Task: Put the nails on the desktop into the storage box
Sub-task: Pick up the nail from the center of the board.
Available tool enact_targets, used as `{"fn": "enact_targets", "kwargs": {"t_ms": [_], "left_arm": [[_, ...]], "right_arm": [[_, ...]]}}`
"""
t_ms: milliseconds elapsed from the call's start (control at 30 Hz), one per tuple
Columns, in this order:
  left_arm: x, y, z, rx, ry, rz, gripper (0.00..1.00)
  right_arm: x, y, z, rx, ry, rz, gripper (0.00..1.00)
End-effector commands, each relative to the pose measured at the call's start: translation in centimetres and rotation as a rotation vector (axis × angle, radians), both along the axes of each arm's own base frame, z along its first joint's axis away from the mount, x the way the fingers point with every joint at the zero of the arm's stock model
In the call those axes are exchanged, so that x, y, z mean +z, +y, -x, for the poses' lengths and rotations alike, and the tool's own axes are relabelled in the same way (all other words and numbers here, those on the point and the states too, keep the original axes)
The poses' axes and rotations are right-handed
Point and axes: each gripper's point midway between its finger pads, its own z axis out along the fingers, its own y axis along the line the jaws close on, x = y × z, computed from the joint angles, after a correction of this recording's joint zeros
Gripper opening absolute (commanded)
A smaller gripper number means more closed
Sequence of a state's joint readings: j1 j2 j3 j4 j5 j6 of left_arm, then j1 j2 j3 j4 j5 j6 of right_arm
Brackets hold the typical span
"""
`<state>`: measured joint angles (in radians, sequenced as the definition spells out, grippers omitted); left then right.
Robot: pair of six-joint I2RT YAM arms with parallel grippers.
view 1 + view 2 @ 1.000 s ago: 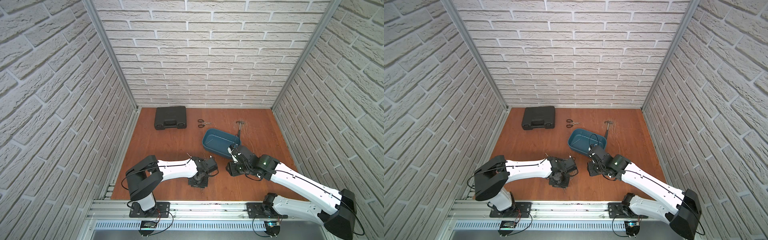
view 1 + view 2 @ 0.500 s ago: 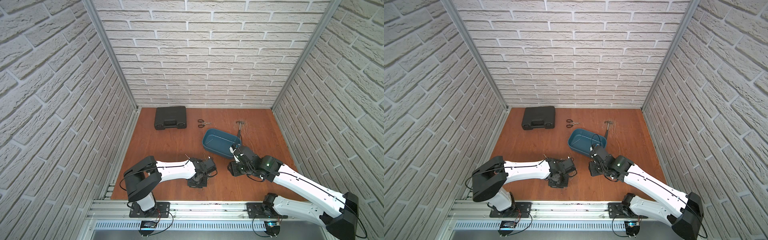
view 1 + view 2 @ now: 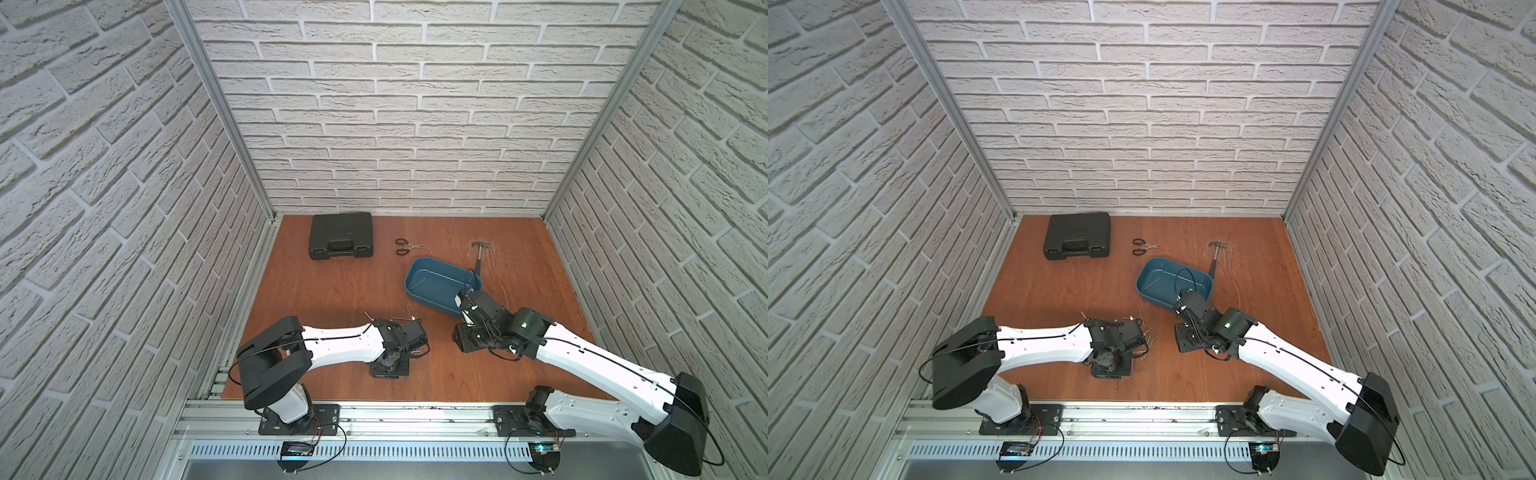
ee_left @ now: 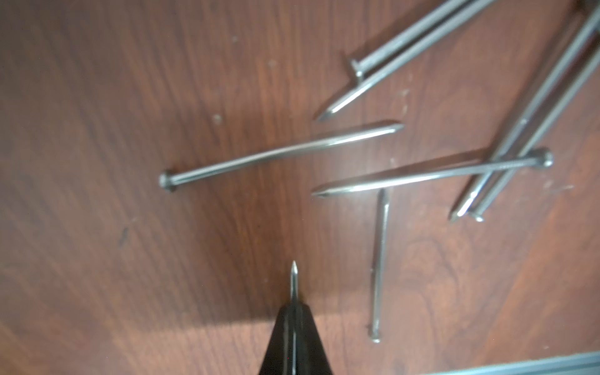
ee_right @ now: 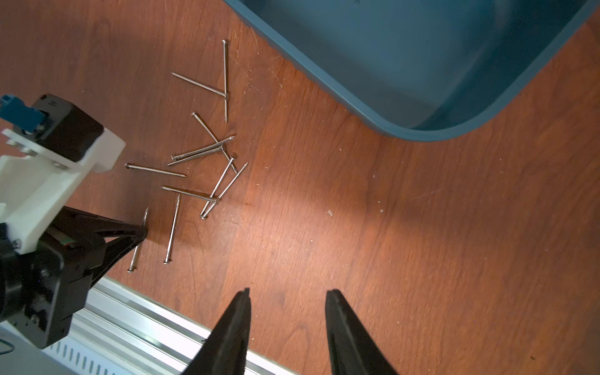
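Closing since earlier, left claw grips one nail beside loose nails; right claw gapes.

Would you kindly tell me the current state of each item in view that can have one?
left gripper: shut on a single nail
right gripper: open, empty
storage box: lidless, upright
nail in box: lying flat
loose nails: scattered on the desktop, some crossing
black case: closed
scissors: blades partly open, lying flat
hammer: lying flat
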<state>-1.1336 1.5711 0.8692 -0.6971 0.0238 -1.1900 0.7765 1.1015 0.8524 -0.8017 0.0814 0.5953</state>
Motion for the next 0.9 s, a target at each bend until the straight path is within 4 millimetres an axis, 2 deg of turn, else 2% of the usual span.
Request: {"fn": "enact_targets", "kwargs": {"t_ms": [0,233,433,633,867], "left_arm": [[1.5,0.9,-0.3,0.004,-0.031,-0.034,0.00],[3.9,1.3,-2.1,0.016,-0.069,-0.015,0.00],[7.2,1.1,-6.0,0.018,-0.115,0.020,0.00],[10.2,-0.6,-12.1,-0.018,-0.166,0.071,0.00],[12.8,-5.6,-20.6,-0.084,-0.219,0.158,0.00]], "right_arm": [[0.8,1.1,-0.7,0.022,-0.035,-0.030,0.42],[1.0,0.8,-1.2,0.001,-0.058,-0.017,0.42],[1.9,0.3,-2.1,-0.018,-0.095,-0.007,0.43],[3.1,-1.0,-2.8,-0.047,-0.117,0.003,0.43],[4.3,-3.5,-3.1,-0.120,-0.141,-0.008,0.44]]}}
